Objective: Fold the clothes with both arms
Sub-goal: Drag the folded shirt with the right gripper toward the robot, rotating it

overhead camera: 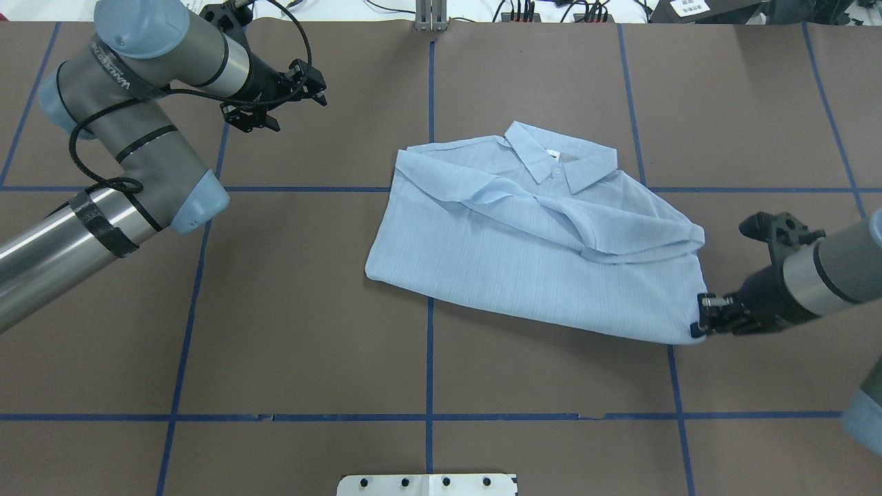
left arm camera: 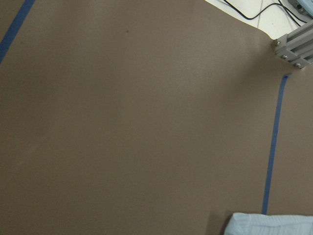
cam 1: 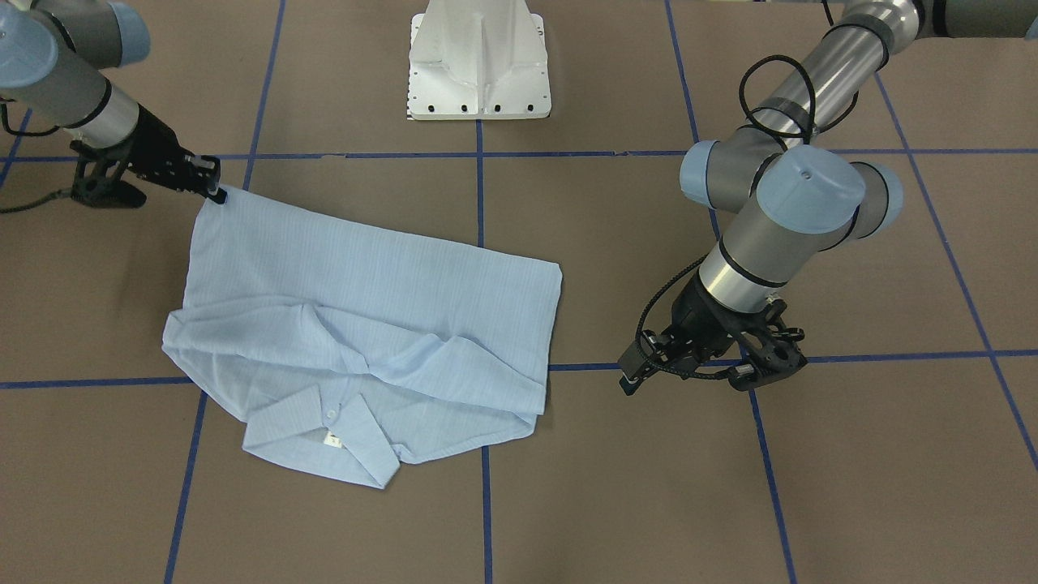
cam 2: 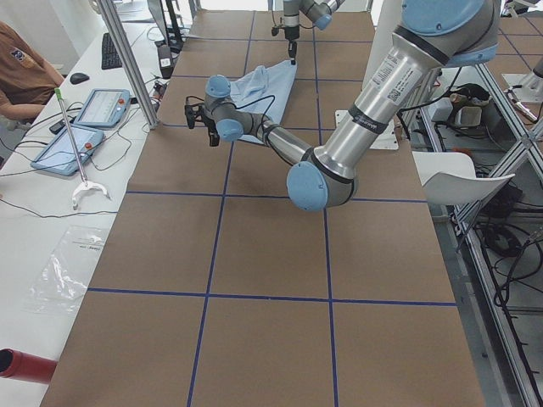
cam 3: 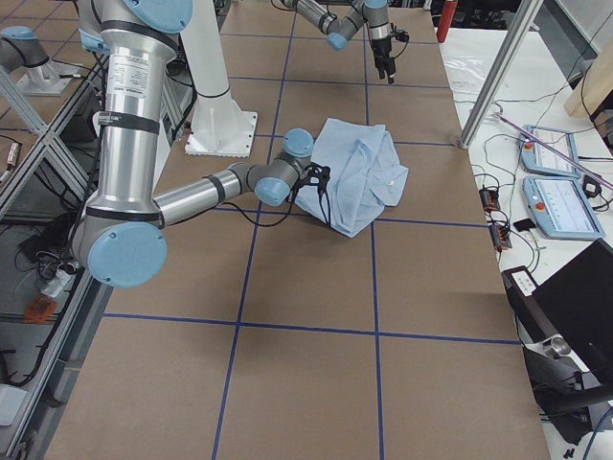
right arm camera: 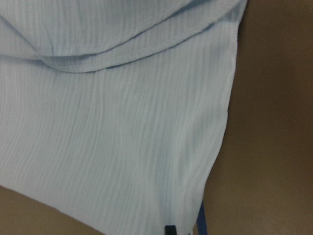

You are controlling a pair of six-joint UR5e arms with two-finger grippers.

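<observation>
The light-blue shirt [overhead camera: 530, 255] lies folded on the brown counter [overhead camera: 296, 310], a little toward the robot's right, with its collar [overhead camera: 561, 162] on the edge away from the robot and a loose fold of cloth lying across below it. The right fingers [cam 1: 216, 193] sit low at the shirt's corner nearest the robot, pinching the cloth there. The left fingers [cam 1: 632, 376] hang over bare counter, well apart from the shirt; they are spread wide.
</observation>
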